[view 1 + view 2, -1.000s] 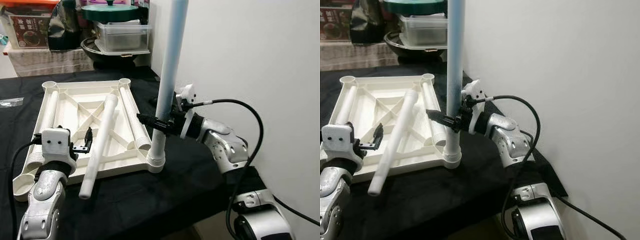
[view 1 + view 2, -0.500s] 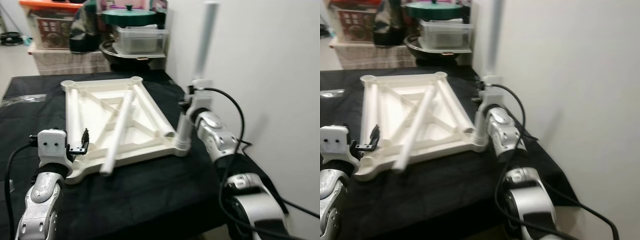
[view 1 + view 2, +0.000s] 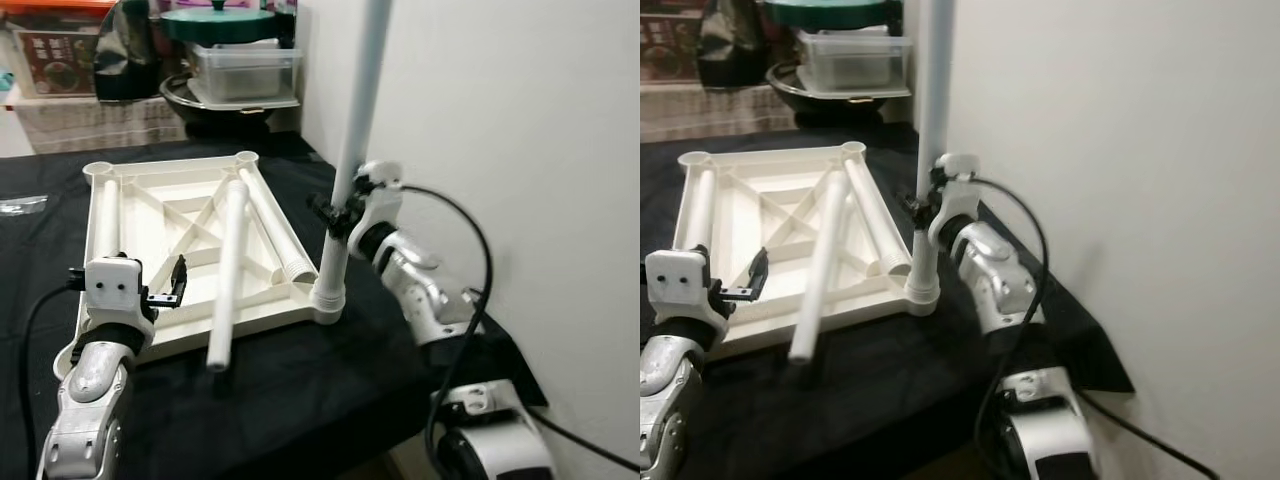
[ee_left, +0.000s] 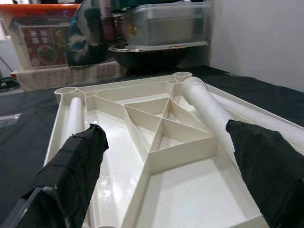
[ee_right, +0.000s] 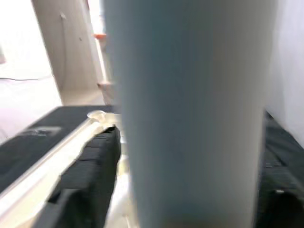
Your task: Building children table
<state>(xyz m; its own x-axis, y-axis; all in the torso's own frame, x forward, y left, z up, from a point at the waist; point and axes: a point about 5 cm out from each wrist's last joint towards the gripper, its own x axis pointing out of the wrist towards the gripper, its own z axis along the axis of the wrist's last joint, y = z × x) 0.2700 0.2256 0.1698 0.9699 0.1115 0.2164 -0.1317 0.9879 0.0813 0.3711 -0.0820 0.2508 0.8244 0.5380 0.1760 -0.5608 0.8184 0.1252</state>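
A white children's tabletop [image 3: 150, 215] lies upside down on the black table [image 3: 300, 390]. A pale blue-white table leg [image 3: 348, 170] stands upright in the socket at its near right corner. My right gripper [image 3: 332, 212] is shut on this leg at about mid-height; in the right wrist view the leg [image 5: 190, 114] sits between the black fingers [image 5: 90, 166]. A loose leg [image 3: 228, 270] lies slanted across the tabletop, and two more legs [image 3: 106, 215] lie inside it. My left gripper [image 3: 172, 288] hovers open over the near left edge, holding nothing.
The white wall [image 3: 500, 150] stands right beside the upright leg. At the back are a pot with a green lid [image 3: 218, 22], a clear plastic container [image 3: 245, 70] and a box [image 3: 55, 55]. A plastic bag [image 3: 22, 203] lies at the far left.
The camera swung away and back. My right arm still reaches in at the right of the upright leg, but its gripper has turned and shifted somewhat. The tabletop and loose leg look slightly turned.
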